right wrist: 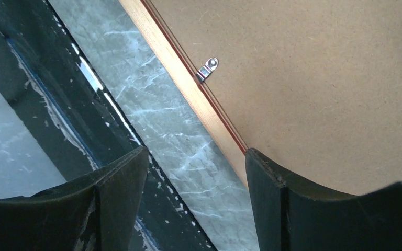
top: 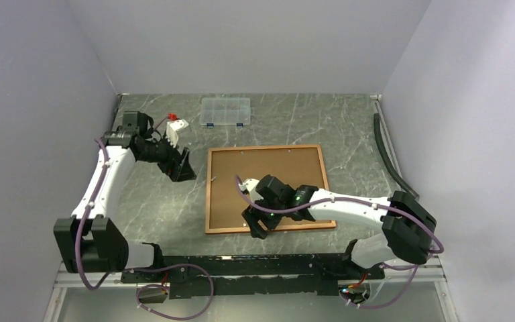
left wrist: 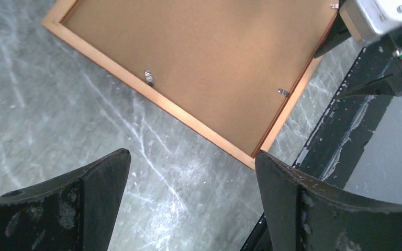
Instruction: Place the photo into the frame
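Lying back-up on the grey marbled table point(top: 161, 208) is the large rectangular frame with a narrow red-orange, wood-coloured border point(top: 208, 191), near the middle, slightly right. A plain brown backing board point(top: 268, 164) sits inside it, filling it edge to edge. The white left arm point(top: 104, 181) reaches up the left side, and its black left gripper point(top: 184, 168) hangs above bare table just left of the frame, jaws spread wide, nothing between them. The white right arm point(top: 355, 209) comes in from the right and its right gripper point(top: 268, 221) is low over the frame's near edge; in the wrist view the jaws stand apart, one finger point(right wrist: 118, 183) over the table, the other over the board, nothing gripped, contact cannot be told. A small clear plastic compartment box point(top: 225, 112) sits at the far side, well apart from the frame. Small metal clips point(right wrist: 208, 68) sit on the frame's inner edge against the board.
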Motion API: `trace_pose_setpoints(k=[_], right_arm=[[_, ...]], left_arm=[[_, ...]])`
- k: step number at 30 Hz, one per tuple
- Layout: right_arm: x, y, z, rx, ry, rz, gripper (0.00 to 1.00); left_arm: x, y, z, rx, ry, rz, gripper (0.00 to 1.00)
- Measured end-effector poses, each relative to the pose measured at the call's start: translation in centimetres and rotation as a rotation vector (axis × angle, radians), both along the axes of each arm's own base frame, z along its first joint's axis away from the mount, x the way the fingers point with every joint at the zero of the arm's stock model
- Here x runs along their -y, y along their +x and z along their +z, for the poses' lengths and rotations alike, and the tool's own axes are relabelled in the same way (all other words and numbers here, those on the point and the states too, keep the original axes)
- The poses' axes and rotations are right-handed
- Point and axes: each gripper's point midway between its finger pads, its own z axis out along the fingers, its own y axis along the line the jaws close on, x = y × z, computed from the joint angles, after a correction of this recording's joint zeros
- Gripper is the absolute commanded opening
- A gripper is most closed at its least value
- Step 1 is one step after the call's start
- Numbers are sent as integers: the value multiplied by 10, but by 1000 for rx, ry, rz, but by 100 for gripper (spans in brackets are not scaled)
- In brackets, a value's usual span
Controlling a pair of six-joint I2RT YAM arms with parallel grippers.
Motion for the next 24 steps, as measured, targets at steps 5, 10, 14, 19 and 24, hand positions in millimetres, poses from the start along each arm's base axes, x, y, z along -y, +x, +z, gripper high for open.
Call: trace_pose_setpoints(k=[5,10,14,19,24], right_arm=[[-5,-3,-4,92,-17,54,67],[-9,1,-18,176,-73,80,64],[-5,3,-36,217,-160,105,61],[-13,6,-37,276,-177,128,38],[-18,6,-37,310,-184,163,13]], left_arm=[[-12,-4,23,78,29,77,95],[-18,-7,49,169,44,158,95],[-20,-7,60,187,42,199,95],[-21,-7,59,181,47,214,95],[-15,-28,50,236,29,145,95]])
